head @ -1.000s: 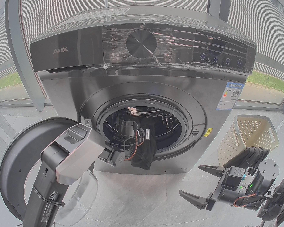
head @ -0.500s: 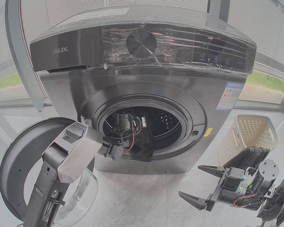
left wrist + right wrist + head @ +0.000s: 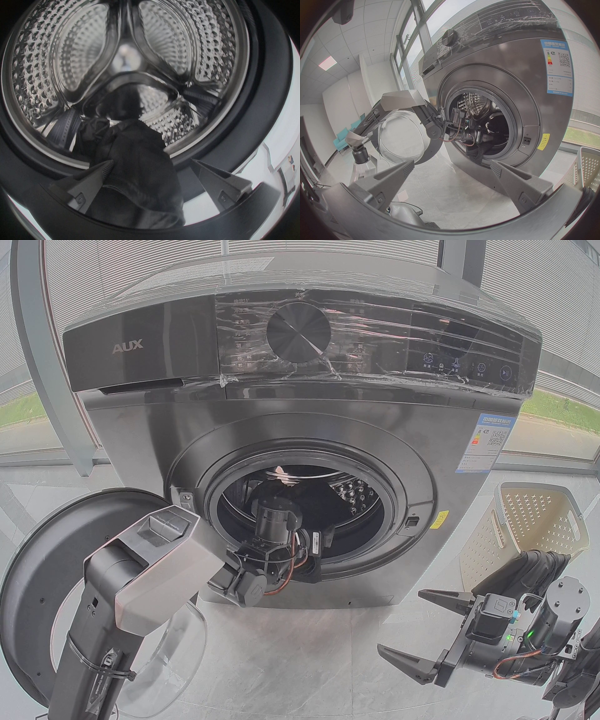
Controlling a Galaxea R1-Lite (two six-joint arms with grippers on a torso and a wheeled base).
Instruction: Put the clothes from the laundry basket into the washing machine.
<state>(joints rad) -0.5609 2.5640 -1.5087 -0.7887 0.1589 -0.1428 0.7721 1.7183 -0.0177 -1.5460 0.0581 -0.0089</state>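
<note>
The washing machine (image 3: 300, 427) stands straight ahead with its round door (image 3: 37, 590) swung wide to the left. My left gripper (image 3: 150, 168) is open at the lower lip of the drum (image 3: 84, 53) mouth. A black garment (image 3: 137, 175) lies between its spread fingers, draped over the door seal and running down into the drum. In the head view the left gripper (image 3: 312, 549) sits at the bottom of the opening. My right gripper (image 3: 431, 630) hangs open and empty low on the right, just in front of the laundry basket (image 3: 537, 515), which holds more dark clothes (image 3: 531, 571).
Grey tiled floor (image 3: 300, 652) lies bare between the machine and the right arm. The open door and its clear bowl (image 3: 169, 652) take up the space at the lower left, beside my left forearm. Windows run behind the machine.
The black garment hung over the drum lip from my left gripper a second ago. The gripper pushed it deeper, let go, and has drawn back to the lip. The right arm stayed still.
</note>
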